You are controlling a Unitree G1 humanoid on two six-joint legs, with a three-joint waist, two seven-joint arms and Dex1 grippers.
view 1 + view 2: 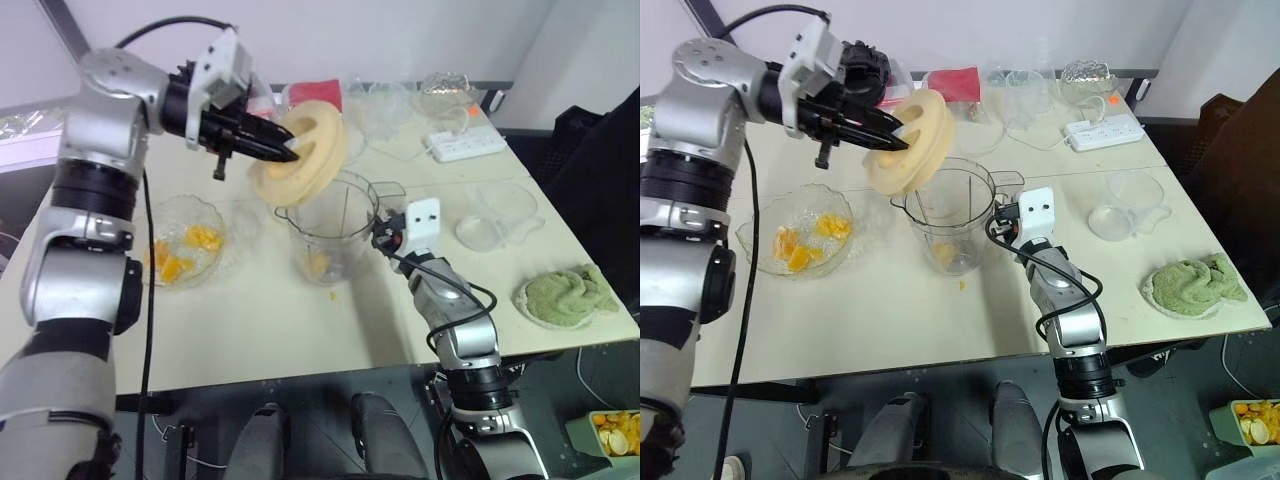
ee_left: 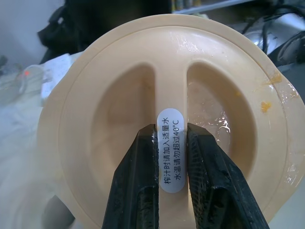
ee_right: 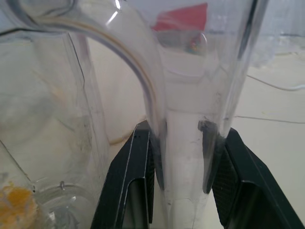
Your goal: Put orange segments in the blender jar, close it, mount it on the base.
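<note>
A clear blender jar (image 1: 330, 230) stands upright mid-table with orange segments (image 1: 318, 263) at its bottom. My right gripper (image 3: 180, 143) is shut on the jar's handle (image 3: 183, 138), holding it from the right side. My left gripper (image 2: 170, 143) is shut on the centre rib of the cream round lid (image 1: 305, 155), which hangs tilted just above the jar's left rim. A glass bowl (image 1: 185, 240) with more orange segments (image 1: 180, 255) sits to the jar's left. One small orange bit (image 1: 333, 294) lies on the table by the jar's foot.
A green cloth (image 1: 565, 295) lies at the right table edge. A clear cup (image 1: 495, 215) lies right of the jar, a white power strip (image 1: 465, 145) and glassware (image 1: 450, 95) stand at the back, and a red item (image 1: 315, 92) sits behind the lid.
</note>
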